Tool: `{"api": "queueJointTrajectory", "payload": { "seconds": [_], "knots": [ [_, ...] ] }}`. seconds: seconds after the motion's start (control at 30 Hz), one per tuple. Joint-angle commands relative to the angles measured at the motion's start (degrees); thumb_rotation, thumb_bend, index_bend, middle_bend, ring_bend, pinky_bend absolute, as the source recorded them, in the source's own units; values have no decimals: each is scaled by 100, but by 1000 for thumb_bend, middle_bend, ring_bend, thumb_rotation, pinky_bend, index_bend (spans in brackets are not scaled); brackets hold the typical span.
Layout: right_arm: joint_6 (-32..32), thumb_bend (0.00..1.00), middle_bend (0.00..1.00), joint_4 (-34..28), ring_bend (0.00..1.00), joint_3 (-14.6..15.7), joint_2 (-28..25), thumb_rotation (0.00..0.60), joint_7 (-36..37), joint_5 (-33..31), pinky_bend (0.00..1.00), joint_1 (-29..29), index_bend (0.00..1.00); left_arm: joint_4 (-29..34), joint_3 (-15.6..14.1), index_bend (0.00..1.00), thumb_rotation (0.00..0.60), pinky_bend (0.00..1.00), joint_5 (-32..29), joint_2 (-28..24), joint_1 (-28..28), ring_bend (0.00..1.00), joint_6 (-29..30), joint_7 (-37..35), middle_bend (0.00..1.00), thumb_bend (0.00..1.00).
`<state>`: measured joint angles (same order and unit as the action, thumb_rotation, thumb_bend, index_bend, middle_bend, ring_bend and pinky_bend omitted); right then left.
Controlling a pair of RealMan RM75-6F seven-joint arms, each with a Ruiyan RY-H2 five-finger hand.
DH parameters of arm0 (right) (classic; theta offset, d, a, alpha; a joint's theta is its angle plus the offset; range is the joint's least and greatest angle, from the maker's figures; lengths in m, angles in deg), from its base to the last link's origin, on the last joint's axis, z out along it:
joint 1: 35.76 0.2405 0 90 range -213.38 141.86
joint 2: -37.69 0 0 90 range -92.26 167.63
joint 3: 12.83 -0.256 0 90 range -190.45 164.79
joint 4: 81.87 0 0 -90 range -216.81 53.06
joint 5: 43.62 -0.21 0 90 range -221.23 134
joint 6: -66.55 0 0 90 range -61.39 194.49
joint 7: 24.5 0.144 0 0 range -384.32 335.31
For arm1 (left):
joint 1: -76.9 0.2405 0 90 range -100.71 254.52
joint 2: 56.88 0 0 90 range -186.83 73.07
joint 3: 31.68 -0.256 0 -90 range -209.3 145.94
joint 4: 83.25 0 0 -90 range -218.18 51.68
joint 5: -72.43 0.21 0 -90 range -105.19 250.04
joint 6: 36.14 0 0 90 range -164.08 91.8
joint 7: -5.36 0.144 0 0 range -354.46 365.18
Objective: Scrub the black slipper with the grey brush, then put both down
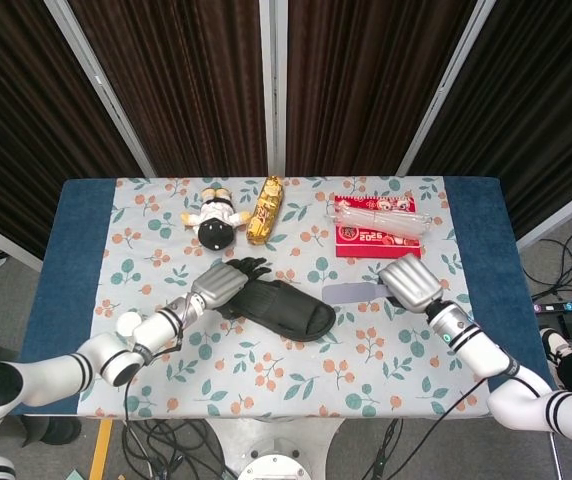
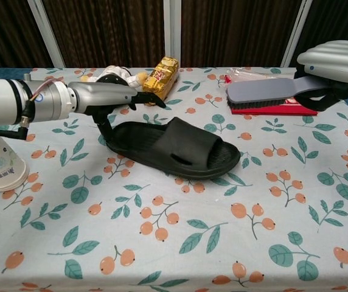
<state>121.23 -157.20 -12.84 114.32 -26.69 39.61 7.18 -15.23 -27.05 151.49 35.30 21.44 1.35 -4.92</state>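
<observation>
The black slipper (image 1: 284,309) (image 2: 175,148) lies flat on the floral cloth, toe pointing right. My left hand (image 1: 222,282) (image 2: 101,97) is at its heel end with the fingers (image 2: 142,97) stretched out above the slipper and gripping nothing; the thumb hangs down beside the heel rim. My right hand (image 1: 412,283) (image 2: 335,61) grips the handle of the grey brush (image 1: 350,292) (image 2: 264,91). The brush is held level in the air, bristles down, to the right of the slipper and not touching it.
A paper cup (image 2: 0,164) stands at the near left by my left forearm. A doll (image 1: 216,218) and a gold snack packet (image 1: 264,210) lie behind the slipper. A red box (image 1: 378,240) with a clear packet on it sits back right.
</observation>
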Motion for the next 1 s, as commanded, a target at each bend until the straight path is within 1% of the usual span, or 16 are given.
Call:
{"api": "queueJointTrajectory", "payload": {
  "seconds": [0.03, 0.17, 0.23, 0.3, 0.37, 0.4, 0.47, 0.53, 0.57, 0.6, 0.67, 0.7, 0.73, 0.8, 0.93, 1.0],
  "knots": [
    [-398, 565, 979, 229, 1000, -157, 174, 600, -70, -446, 1000, -50, 1000, 470, 48, 94, 600, 129, 1, -329, 189, 0, 362, 165, 33, 260],
    [-758, 542, 955, 538, 965, -214, 523, 600, -200, -789, 1000, -27, 1000, 1049, 67, 94, 600, 126, 87, -773, 494, 0, 974, 334, 33, 238],
    [-899, 517, 912, 635, 923, -215, 644, 600, -285, -907, 1000, -17, 996, 1260, 70, 94, 600, 126, 109, -969, 660, 0, 1258, 363, 33, 227],
    [-981, 483, 855, 690, 867, -205, 743, 600, -375, -967, 989, -20, 949, 1465, 68, 94, 600, 127, 149, -1188, 870, 0, 1607, 364, 33, 222],
    [-1020, 398, 728, 701, 730, -209, 794, 600, -408, -1019, 875, -41, 795, 1604, 54, 94, 600, 126, 190, -1382, 1093, 1, 1954, 348, 33, 219],
    [-1035, 365, 675, 700, 669, -209, 804, 600, -420, -1038, 800, -52, 729, 1658, 52, 94, 600, 126, 192, -1460, 1186, 0, 2088, 338, 33, 216],
    [-1026, 325, 555, 697, 515, -209, 814, 600, -451, -1058, 622, -84, 554, 1784, 29, 94, 600, 126, 185, -1649, 1383, 0, 2332, 361, 34, 211],
    [-1066, 294, 464, 664, 397, -202, 790, 600, -491, -1126, 498, -121, 415, 1944, 1, 94, 600, 125, 176, -1832, 1575, 0, 2564, 434, 35, 206],
    [-1118, 248, 384, 631, 305, -201, 759, 600, -529, -1185, 409, -128, 305, 2012, -10, 94, 600, 125, 180, -1903, 1657, 0, 2664, 449, 35, 205],
    [-1160, 220, 334, 575, 251, -202, 715, 600, -565, -1240, 358, -134, 237, 2076, -26, 94, 600, 124, 193, -1971, 1740, 0, 2767, 458, 35, 202],
    [-1158, 134, 190, 378, 109, -214, 570, 600, -625, -1336, 229, -180, 60, 2173, -84, 94, 600, 124, 251, -2109, 1954, 0, 3029, 446, 35, 196],
    [-1114, 105, 143, 270, 66, -223, 485, 600, -637, -1350, 187, -210, 22, 2196, -116, 94, 600, 124, 267, -2166, 2047, 0, 3125, 443, 35, 194],
    [-1034, 75, 102, 157, 29, -232, 393, 600, -628, -1336, 149, -253, 1, 2212, -154, 94, 600, 124, 275, -2224, 2139, 0, 3204, 439, 35, 193],
    [-820, 56, 62, -94, 2, -237, 135, 600, -588, -1265, 118, -371, 0, 2240, -247, 94, 600, 124, 253, -2369, 2345, 0, 3333, 427, 35, 192],
    [-373, 57, 49, -580, 0, -191, -461, 600, -438, -1057, 106, -659, 0, 2217, -432, 94, 600, 124, 145, -2595, 2737, 0, 3506, 437, 36, 191],
    [28, 65, 58, -856, 0, -159, -786, 600, -262, -891, 103, -907, 0, 2187, -518, 94, 600, 124, 81, -2669, 2973, 1, 3645, 409, 44, 191]
  ]
}}
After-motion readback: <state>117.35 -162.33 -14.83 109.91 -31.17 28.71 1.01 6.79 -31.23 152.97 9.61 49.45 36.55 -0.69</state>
